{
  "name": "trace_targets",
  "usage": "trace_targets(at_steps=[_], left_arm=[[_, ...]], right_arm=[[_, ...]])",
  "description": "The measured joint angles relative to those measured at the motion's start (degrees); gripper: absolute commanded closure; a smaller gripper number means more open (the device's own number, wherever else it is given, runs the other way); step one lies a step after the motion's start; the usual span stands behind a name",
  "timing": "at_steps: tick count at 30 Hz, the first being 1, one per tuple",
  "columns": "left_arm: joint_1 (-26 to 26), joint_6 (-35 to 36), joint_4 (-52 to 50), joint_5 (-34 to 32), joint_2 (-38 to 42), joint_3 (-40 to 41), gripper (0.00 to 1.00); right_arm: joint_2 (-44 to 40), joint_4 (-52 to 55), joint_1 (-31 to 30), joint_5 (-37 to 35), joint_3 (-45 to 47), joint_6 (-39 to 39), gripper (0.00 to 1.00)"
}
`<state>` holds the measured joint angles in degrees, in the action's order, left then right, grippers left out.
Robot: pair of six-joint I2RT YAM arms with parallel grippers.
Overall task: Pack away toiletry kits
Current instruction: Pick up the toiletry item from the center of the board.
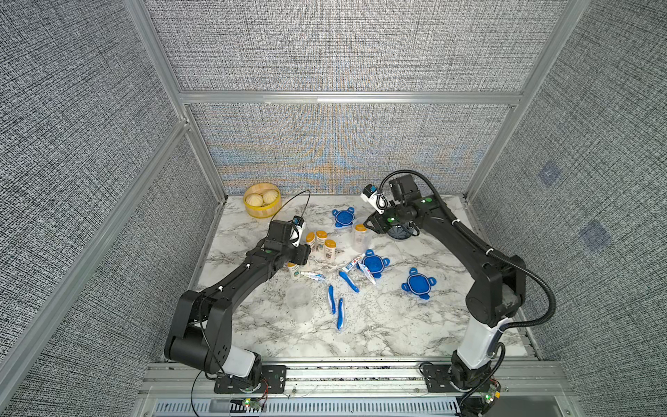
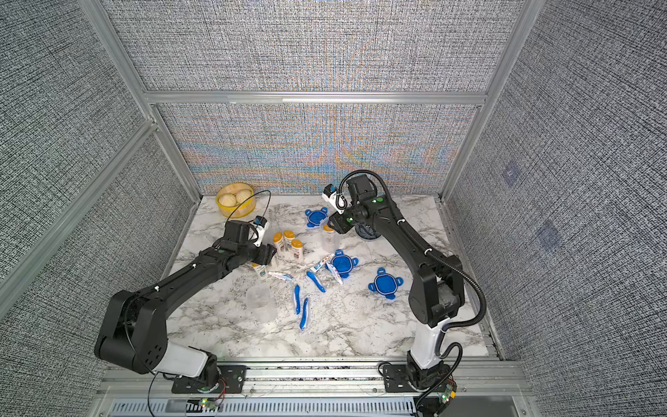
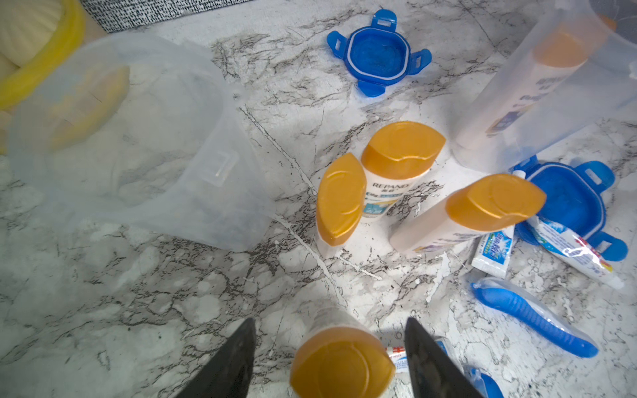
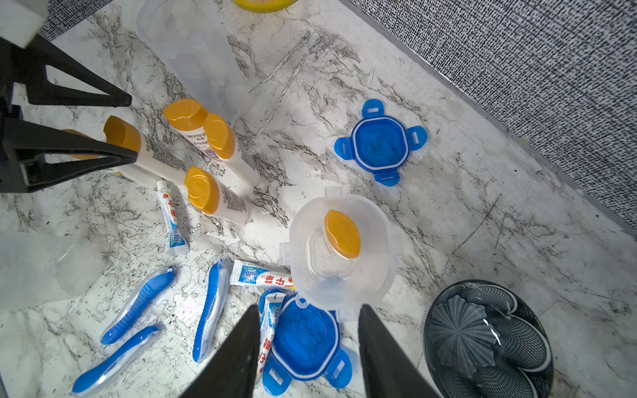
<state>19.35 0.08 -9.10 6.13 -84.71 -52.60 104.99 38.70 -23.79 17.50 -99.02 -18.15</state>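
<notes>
My left gripper (image 3: 330,320) is open and straddles an upright orange-capped white bottle (image 3: 341,365), with a gap on each side of it. Three more bottles (image 1: 321,243) stand just beyond it. A clear cup (image 4: 375,275) holds another bottle (image 4: 342,234). My right gripper (image 4: 309,310) hangs open over a blue clip lid (image 4: 303,341) beside that cup and holds nothing. Two other blue lids (image 1: 343,217) (image 1: 418,284), blue toothbrushes (image 1: 340,313) and white toothpaste tubes (image 1: 313,276) lie spread on the marble table (image 1: 379,335). An empty clear cup (image 1: 299,298) stands nearer the front.
A yellow steamer basket with buns (image 1: 262,204) sits at the back left corner. A dark grey flower-shaped dish (image 4: 482,337) lies under my right arm. Another empty clear cup (image 3: 138,138) stands near the basket. Grey walls close in the table on three sides.
</notes>
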Motion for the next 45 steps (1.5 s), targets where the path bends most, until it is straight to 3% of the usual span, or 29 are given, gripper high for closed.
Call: trace_targets(at_steps=[10, 26, 35, 45], left_arm=[[0.2, -0.5, 0.0, -0.1, -0.8, -0.3, 0.42], [0.5, -0.5, 0.0, 0.8, -2.7, -1.0, 0.61], [0.9, 0.4, -0.5, 1.2, -2.2, -2.8, 0.64], [1.4, 2.7, -7.3, 1.7, 4.1, -7.5, 0.67]], right_arm=[[-1.3, -0.8, 0.6, -0.2, 1.4, 0.2, 0.51], [-1.4, -1.2, 1.4, 0.5, 1.9, 1.6, 0.51], [-1.9, -1.6, 1.7, 0.5, 1.9, 1.7, 0.51], [-4.3, -2.3, 3.4, 0.5, 4.6, 3.1, 0.51]])
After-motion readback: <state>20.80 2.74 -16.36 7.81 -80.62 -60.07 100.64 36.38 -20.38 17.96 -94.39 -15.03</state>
